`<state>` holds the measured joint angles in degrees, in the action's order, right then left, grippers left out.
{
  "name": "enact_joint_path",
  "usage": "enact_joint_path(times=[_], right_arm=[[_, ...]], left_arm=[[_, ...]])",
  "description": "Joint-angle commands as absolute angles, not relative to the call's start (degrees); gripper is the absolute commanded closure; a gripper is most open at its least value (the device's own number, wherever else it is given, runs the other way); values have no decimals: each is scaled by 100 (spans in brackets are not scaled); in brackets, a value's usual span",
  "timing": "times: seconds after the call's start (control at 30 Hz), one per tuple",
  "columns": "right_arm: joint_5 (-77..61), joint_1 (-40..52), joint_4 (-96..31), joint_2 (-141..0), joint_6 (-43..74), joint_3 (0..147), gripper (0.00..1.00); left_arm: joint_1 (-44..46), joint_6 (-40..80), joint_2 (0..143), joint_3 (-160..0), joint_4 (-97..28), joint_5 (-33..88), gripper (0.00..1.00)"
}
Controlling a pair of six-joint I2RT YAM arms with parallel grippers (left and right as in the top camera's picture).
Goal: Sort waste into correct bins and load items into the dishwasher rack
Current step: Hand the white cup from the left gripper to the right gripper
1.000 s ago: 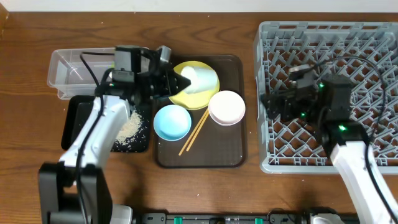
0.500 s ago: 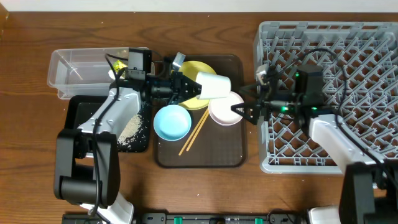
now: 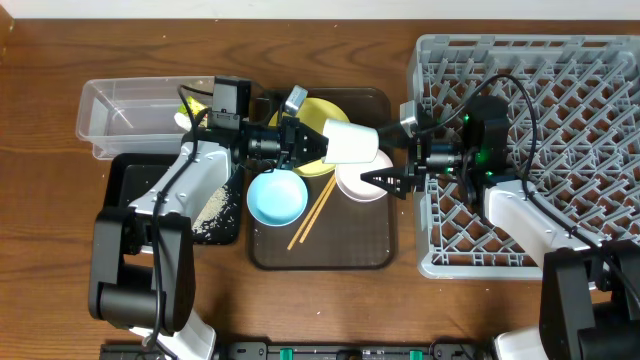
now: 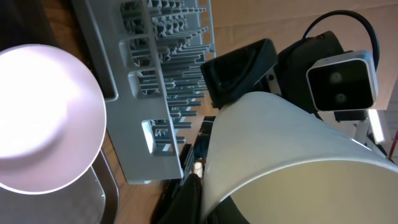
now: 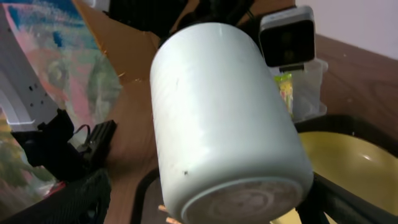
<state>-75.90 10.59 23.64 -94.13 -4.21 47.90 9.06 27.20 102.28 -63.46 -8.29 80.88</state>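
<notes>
My left gripper (image 3: pixel 316 142) is shut on the rim of the small white cup (image 3: pixel 352 142), holding it on its side above the brown tray, base toward the right. My right gripper (image 3: pixel 384 158) stands open, one finger on each side of the cup's base (image 5: pixel 249 193) without closing on it. Below lie the yellow plate (image 3: pixel 308 108), the white bowl (image 3: pixel 362 182), the light blue bowl (image 3: pixel 276 196) and the chopsticks (image 3: pixel 312 212). The grey dishwasher rack (image 3: pixel 600 100) stands at the right. The wrapper (image 3: pixel 186 108) lies in the clear tub (image 3: pixel 125 115). Rice (image 3: pixel 208 208) lies in the black tray (image 3: pixel 122 195).
The brown serving tray (image 3: pixel 340 250) sits mid-table between the two bins and the rack. The rack's near wall (image 4: pixel 155 106) runs close behind the right gripper. Bare wooden table (image 3: pixel 330 300) shows along the front edge.
The left gripper lifted the cup off the plate and carried it right. The right gripper came left out of the rack and now brackets the cup's base.
</notes>
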Motion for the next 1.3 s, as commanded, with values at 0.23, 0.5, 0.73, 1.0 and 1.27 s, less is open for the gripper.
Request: enact_joint_path(times=[0.23, 0.5, 0.73, 1.0, 1.27], right_arm=[[-7354, 1208, 2578, -9452, -482, 4853, 11], [-7349, 1201, 2814, -9452, -482, 4853, 18], [-7354, 1197, 3046, -9452, -480, 4853, 25], [-7380, 1197, 3020, -9452, -475, 4853, 52], [-7369, 1197, 2639, -9452, -432, 4853, 58]], left_arm=[[1083, 2727, 10274, -6425, -801, 8359, 94], [1160, 2729, 10274, -6425, -801, 8355, 94], [1160, 2731, 10274, -6425, -801, 8355, 94], [1160, 2729, 10274, -6425, -799, 8335, 94], [1155, 2536, 10274, -6425, -803, 7822, 54]])
